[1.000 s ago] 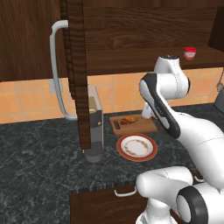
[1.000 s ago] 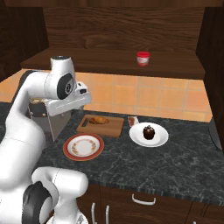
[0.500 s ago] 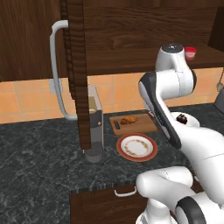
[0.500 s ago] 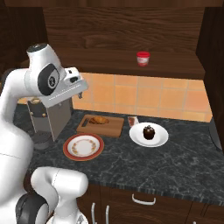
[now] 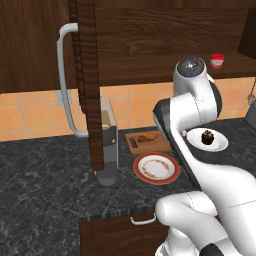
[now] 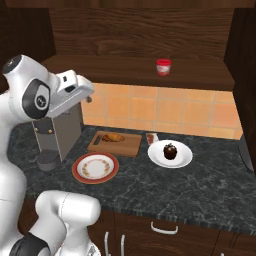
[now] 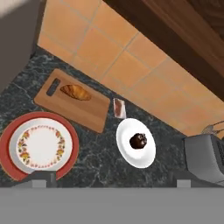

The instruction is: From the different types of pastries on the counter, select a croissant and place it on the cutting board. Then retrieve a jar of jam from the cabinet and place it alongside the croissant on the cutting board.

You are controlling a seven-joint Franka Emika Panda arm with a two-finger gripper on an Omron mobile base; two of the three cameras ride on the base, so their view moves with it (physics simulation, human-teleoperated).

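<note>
The golden-brown croissant (image 7: 75, 92) lies on the wooden cutting board (image 7: 89, 113), near its dark strip; both also show as croissant (image 6: 114, 137) and board (image 5: 150, 144). The red jar of jam (image 6: 163, 66) stands on the shelf of the open cabinet (image 5: 85, 75), also seen as jar (image 5: 216, 60). My gripper (image 7: 113, 180) is open and holds nothing. It hangs high above the counter (image 6: 200, 185), and the gripper (image 6: 86, 97) is left of and lower than the jar. A small reddish-brown piece on a little tray (image 7: 119, 108) sits beside the board.
A white plate (image 7: 139, 158) with a dark round pastry (image 7: 138, 141) sits right of the board. In front of the board lies a red-rimmed plate (image 6: 95, 167). A grey coffee machine (image 6: 60, 132) stands at the left, a toaster (image 7: 205, 157) at the right. The cabinet door with its curved handle (image 5: 64, 85) juts out.
The arm has risen and swung upward from just above the board; the hand now sits higher. The gripper stayed open. The croissant and jar have not moved.
</note>
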